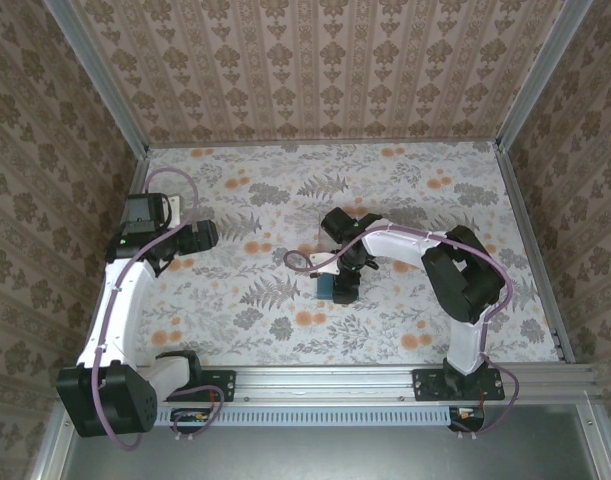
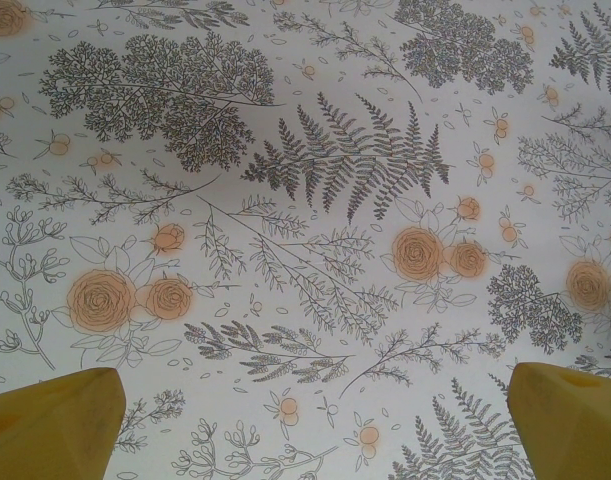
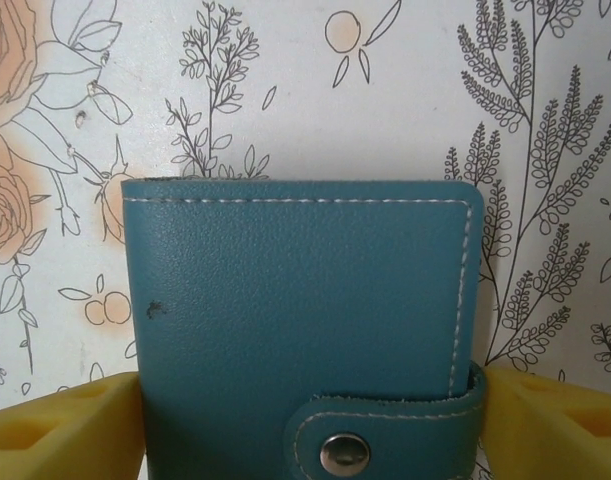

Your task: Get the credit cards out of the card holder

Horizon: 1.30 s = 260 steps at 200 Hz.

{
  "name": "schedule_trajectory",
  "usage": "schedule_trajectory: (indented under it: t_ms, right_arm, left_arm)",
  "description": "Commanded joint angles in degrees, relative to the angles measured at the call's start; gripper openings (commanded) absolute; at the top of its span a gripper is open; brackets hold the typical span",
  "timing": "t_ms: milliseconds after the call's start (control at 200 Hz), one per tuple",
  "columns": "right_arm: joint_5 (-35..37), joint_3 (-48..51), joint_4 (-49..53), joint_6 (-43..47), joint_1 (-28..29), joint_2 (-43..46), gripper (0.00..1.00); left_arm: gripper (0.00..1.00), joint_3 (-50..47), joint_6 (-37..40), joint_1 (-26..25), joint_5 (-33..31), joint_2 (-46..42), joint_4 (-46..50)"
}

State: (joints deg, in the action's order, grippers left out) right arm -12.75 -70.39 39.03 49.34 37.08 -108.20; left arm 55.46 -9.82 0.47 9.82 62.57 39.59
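Note:
The card holder (image 3: 295, 290) is a teal wallet lying flat on the flowered tablecloth, folded closed, its strap tab (image 3: 385, 435) snapped down with a metal stud. My right gripper (image 3: 310, 392) straddles it, one yellow finger pressed against its left edge and the other against the strap side. From above, the card holder (image 1: 325, 288) shows as a small teal patch at the right gripper (image 1: 342, 288), mid-table. The credit cards are hidden. My left gripper (image 2: 315, 405) hangs open over bare cloth, at the left of the table (image 1: 199, 236).
Patterned walls and metal frame posts (image 1: 525, 230) enclose the table on three sides. The flowered tablecloth (image 1: 405, 190) stretches flat around both arms. The right arm's cable (image 1: 303, 262) loops just left of the card holder.

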Motion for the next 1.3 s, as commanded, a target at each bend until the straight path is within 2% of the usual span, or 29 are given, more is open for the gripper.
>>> schedule_trajectory:
  t_ms: [0, 185, 330, 445, 610, 820, 935, 1095, 1295]
  right_arm:
    - [0.9, 1.7, -0.9, -0.6, 0.9, 1.4, 0.78]
    - [1.3, 5.2, -2.8, -4.6, 2.0, 4.5, 0.68]
    - [2.6, 6.0, -4.3, -12.6, 3.2, 6.5, 0.65]
    - [3.7, 5.6, -5.1, -24.8, 4.1, 8.3, 0.61]
    - [8.9, 4.0, -2.4, -49.5, 4.5, 9.2, 0.51]
    - [12.2, 6.1, 0.3, -77.2, 5.4, 12.0, 0.43]
    - [13.2, 8.5, -0.9, -92.1, 6.1, 14.2, 0.44]
    - [15.6, 7.0, -2.3, -100.5, 10.7, 13.2, 0.50]
    - [20.4, 3.1, -0.6, -103.6, 13.7, 7.9, 0.53]
  left_arm:
    - [1.00, -0.8, 1.3, 0.4, -0.3, -0.2, -0.3]
    - [1.00, -0.9, 1.1, 0.4, -0.4, -0.5, -0.5]
    - [1.00, -0.8, 1.0, 0.3, -0.1, -0.5, -0.5]
    - [1.00, -1.0, 0.8, 0.3, -0.1, -0.7, -0.5]
    - [0.99, -0.1, 0.0, -0.4, -1.3, 0.2, 0.8]
    - [0.98, 2.8, -2.5, -8.1, -6.4, 3.8, 4.4]
    - [0.98, 3.2, -5.4, -13.8, -7.6, 5.1, 4.2]
    - [0.96, 1.9, -11.9, -19.0, -1.2, 6.3, 1.5]
    - [0.94, -3.5, -19.4, -22.7, 3.6, 4.5, -5.5]
